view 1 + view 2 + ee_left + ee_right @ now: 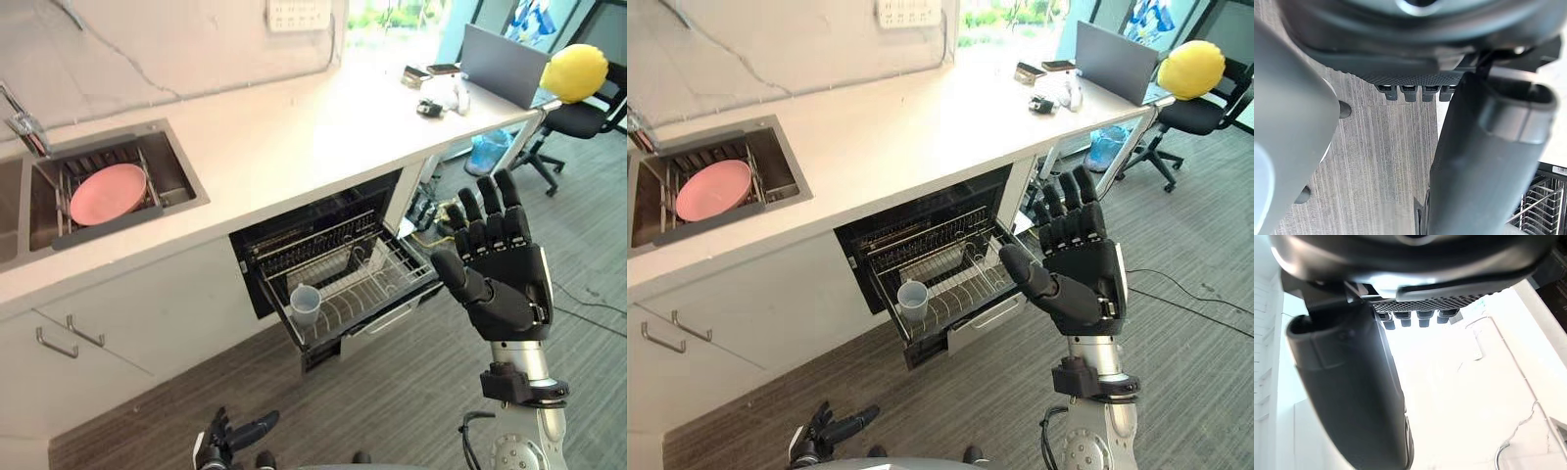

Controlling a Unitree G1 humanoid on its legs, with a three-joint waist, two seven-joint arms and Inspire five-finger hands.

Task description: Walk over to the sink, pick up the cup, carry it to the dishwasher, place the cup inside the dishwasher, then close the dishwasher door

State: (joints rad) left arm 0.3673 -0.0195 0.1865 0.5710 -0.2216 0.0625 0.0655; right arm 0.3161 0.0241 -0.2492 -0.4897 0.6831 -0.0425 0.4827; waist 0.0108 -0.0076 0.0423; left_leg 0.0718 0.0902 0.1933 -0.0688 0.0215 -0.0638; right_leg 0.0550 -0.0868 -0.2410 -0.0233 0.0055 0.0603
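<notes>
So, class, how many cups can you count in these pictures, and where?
1: a clear cup stands upright in the near left corner of the pulled-out dishwasher rack. Others may be hidden deeper inside.

left hand [238, 435] cut by edge, faucet [26, 127] cropped

**Camera Arrangement**

**Left eye view and right eye view.** These two sit high and side by side, facing steeply down from a moderate stand-off. Both cover the long white countertop [294, 137], the recessed steel sink [171, 166] and the open black dishwasher [313, 220] with its pulled-out wire rack [372, 274]. Both also take in the raised dark right hand [509, 284]. The right eye view shows the same scene displaced slightly sideways.

**Left wrist view.** This camera sits very close behind the dark left hand [1484, 161] and faces the grey wood-grain floor [1386, 161]. A corner of the wire rack overlaps with the eye views.

**Right wrist view.** This camera sits equally close along the right hand and faces the white veined wall [1474, 396], which the eye views also show.
</notes>
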